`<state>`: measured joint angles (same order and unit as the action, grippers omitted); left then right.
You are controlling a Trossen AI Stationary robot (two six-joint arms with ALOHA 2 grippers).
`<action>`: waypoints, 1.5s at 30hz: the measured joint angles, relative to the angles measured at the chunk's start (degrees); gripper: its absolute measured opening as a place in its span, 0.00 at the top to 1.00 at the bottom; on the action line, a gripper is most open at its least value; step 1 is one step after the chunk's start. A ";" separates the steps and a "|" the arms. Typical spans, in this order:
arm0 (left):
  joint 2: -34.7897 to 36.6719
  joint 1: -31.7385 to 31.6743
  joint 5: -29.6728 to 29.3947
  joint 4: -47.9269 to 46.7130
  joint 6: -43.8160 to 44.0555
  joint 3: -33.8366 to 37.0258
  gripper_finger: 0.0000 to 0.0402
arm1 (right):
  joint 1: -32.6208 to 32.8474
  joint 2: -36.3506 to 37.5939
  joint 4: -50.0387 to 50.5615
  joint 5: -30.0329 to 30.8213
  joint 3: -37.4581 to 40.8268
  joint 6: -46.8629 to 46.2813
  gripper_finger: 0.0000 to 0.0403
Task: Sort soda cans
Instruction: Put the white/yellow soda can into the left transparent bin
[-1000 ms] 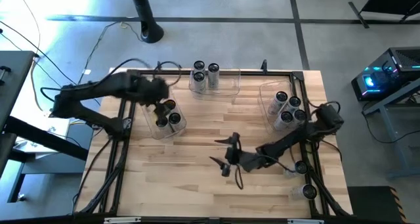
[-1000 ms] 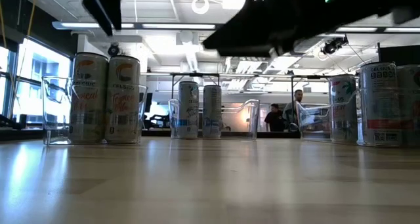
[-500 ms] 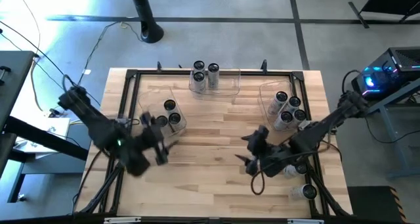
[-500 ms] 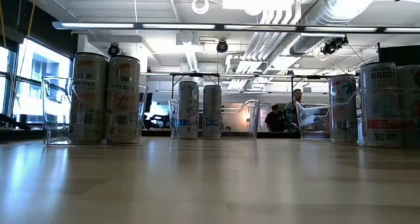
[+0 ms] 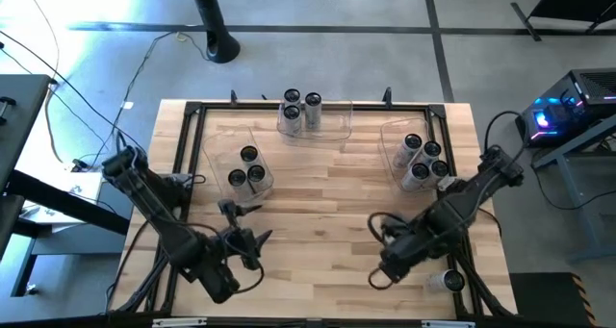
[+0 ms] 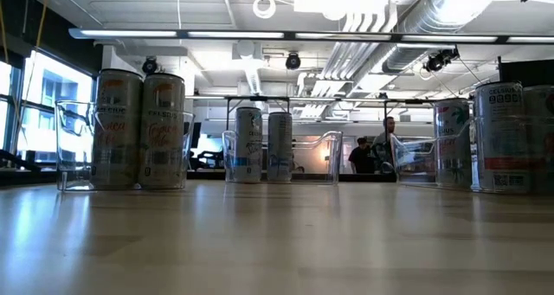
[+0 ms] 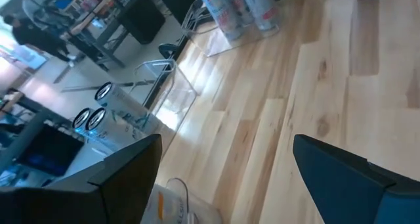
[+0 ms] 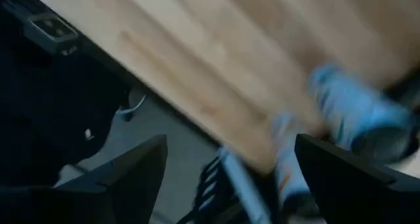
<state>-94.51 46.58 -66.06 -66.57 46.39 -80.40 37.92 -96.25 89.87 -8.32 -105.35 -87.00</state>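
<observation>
Plainly, the risks and the surroundings:
Left gripper: near the table's front edge toward its left corner; fingers spread wide in the left wrist view, nothing between them.
Right gripper: near the front edge toward the right corner; fingers wide apart in the right wrist view, holding nothing.
Soda cans: three in the left bin, three in the back bin at the back edge, four in the right bin.
Stray cans: one upright can at the front right corner and a dark-topped can by the right edge, both outside any bin.
Main risk: the upright can stands by the frame rail; a nudge from the right arm could likely tip it over.
Second risk: the right arm's links pass close to the dark-topped can and could tip it.
Obstructions: the black frame rail along the right edge crowds any approach to the strays.
Beyond: a person stands well behind the table.
</observation>
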 joint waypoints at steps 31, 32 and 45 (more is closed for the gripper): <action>-3.13 3.98 -4.29 -8.63 15.04 -0.02 0.16 | 17.33 7.47 -6.14 -14.39 28.94 -28.50 0.18; -3.13 3.98 -4.23 -8.61 15.07 -0.02 0.16 | 17.32 7.86 -6.79 -14.40 29.67 -28.51 0.18; -3.13 3.98 -3.63 -8.63 16.02 -0.02 0.16 | 17.37 8.92 -20.30 -18.67 38.39 -25.01 0.18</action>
<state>-97.64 50.57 -69.69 -75.19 62.40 -80.42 55.29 -87.33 69.57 -26.98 -66.96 -112.01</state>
